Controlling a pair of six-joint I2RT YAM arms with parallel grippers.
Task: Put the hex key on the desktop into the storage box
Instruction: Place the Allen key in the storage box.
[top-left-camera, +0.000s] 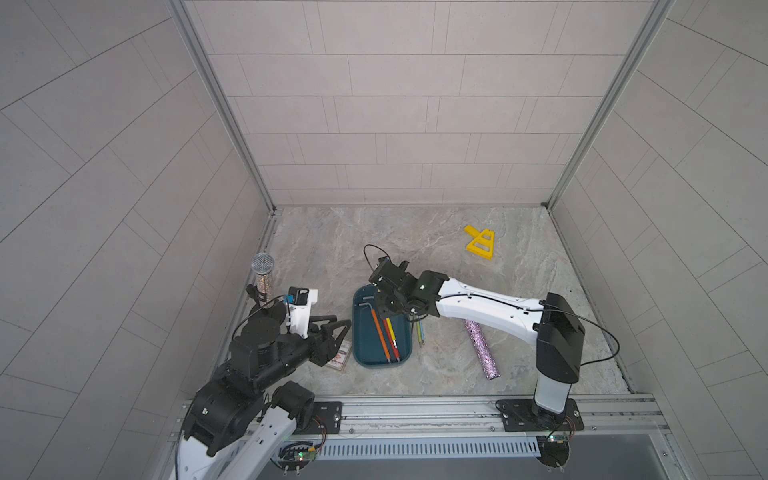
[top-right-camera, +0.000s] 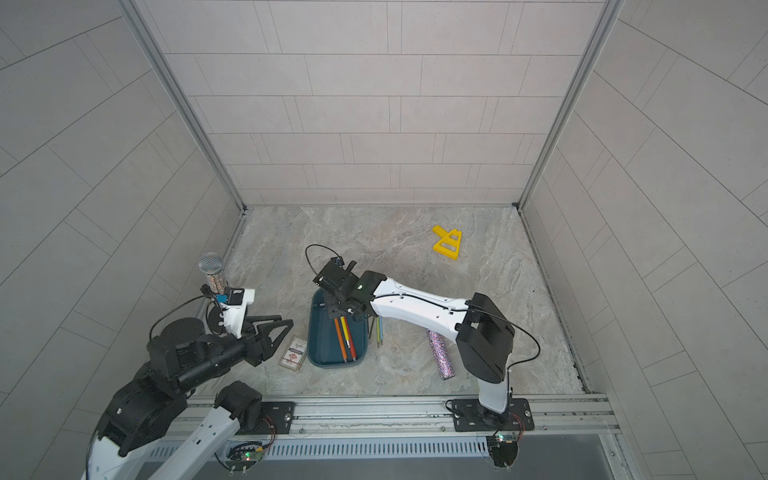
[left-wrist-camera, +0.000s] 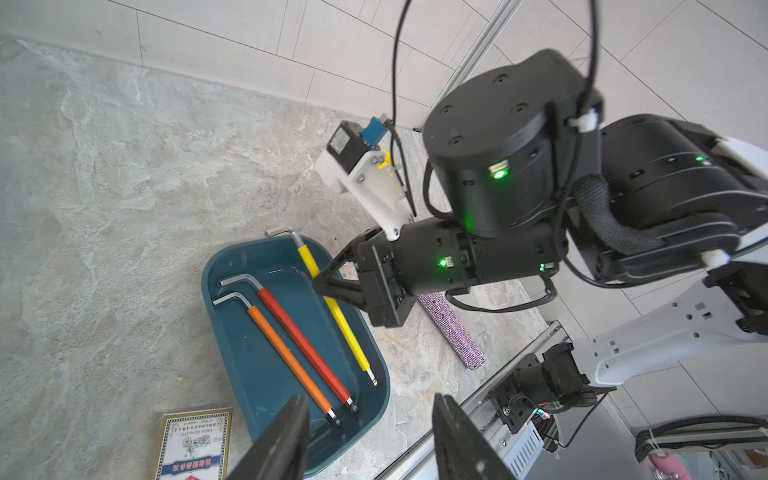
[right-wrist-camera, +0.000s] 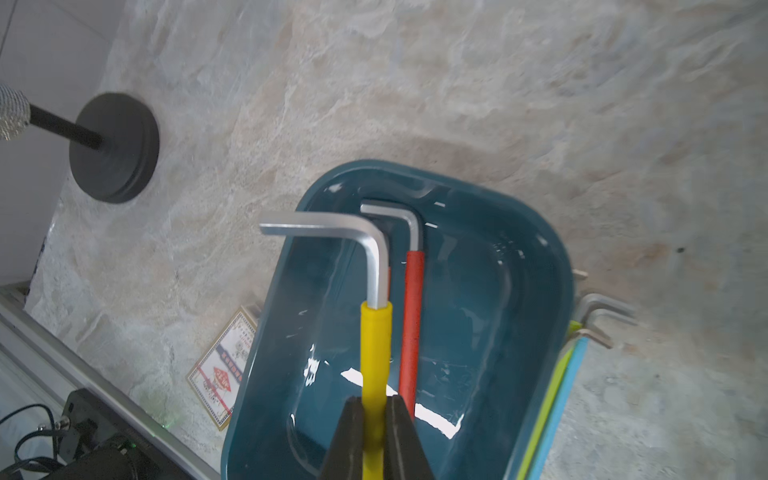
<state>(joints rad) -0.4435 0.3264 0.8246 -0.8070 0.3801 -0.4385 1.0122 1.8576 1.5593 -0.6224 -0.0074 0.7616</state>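
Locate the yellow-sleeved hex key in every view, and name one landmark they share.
In a top view: yellow hex key over the middle of the storage box.
In a top view: same place.
Left wrist: centre, slanting across the box.
Right wrist: centre, in the right gripper.
Shared landmark: the storage box.

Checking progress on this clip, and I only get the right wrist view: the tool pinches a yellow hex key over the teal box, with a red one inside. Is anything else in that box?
Observer: Yes. The left wrist view shows an orange hex key lying flat in the storage box, alongside the red hex key.
Reviewer: Where does the yellow one's straight end sit?
Observer: The straight end of the yellow hex key is held above the box floor, over the red hex key. The right tool grips the sleeve nearer the bend.
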